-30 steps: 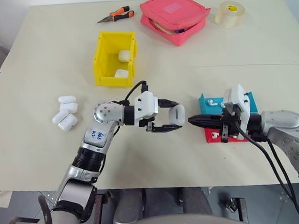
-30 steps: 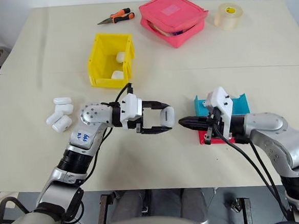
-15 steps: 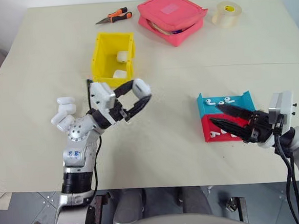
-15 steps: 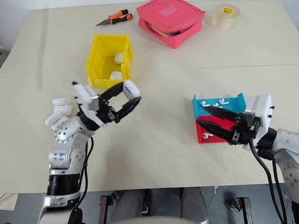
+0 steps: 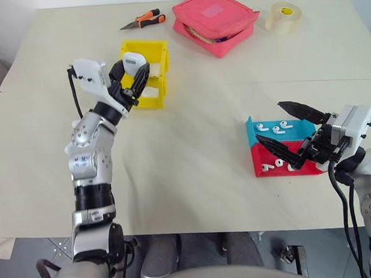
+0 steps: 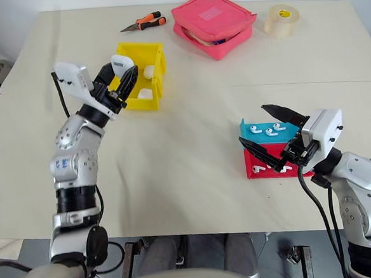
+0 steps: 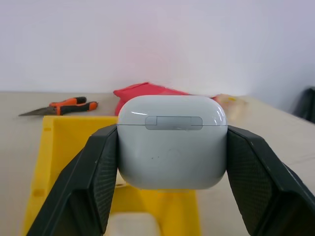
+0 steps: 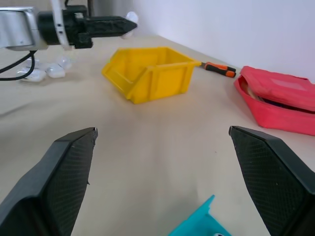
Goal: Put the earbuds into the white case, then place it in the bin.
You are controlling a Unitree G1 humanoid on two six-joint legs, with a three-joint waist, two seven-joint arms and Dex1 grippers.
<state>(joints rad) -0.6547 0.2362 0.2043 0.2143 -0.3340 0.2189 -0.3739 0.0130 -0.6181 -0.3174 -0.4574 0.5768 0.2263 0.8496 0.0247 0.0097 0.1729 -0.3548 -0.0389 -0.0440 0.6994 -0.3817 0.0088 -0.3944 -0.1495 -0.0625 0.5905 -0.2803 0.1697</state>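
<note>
Cream table [image 5: 194, 176] bearing all work items, spread about. Pink zip pouch [image 5: 215, 13], tape roll [image 5: 284, 16] and orange-handled pliers [image 5: 144, 18] lie along the far edge, well apart from the work and apparently not needed for this step. The bin [image 5: 159, 95], yellow and open-topped, stands left of centre and already holds two cases [image 6: 147, 82], so it serves as the collection point. Blue tray [image 5: 280, 127] and red tray [image 5: 283, 165], touching one another at near right, keep loose earbuds [image 5: 278, 129] sorted within easy reach of the right arm. Right gripper [image 5: 285, 131] hangs over these trays with its fingers spread wide and nothing between them, judged ready to pick the next earbud. Left gripper [image 7: 170, 157] is raised at the bin's left wall, fingers [image 7: 101, 169] clamped on the two sides of the white case [image 7: 172, 142], lid closed and uppermost; this sideways hold leaves the underside free for release into the bin. Judged step: delivery of the case, not yet released.
</note>
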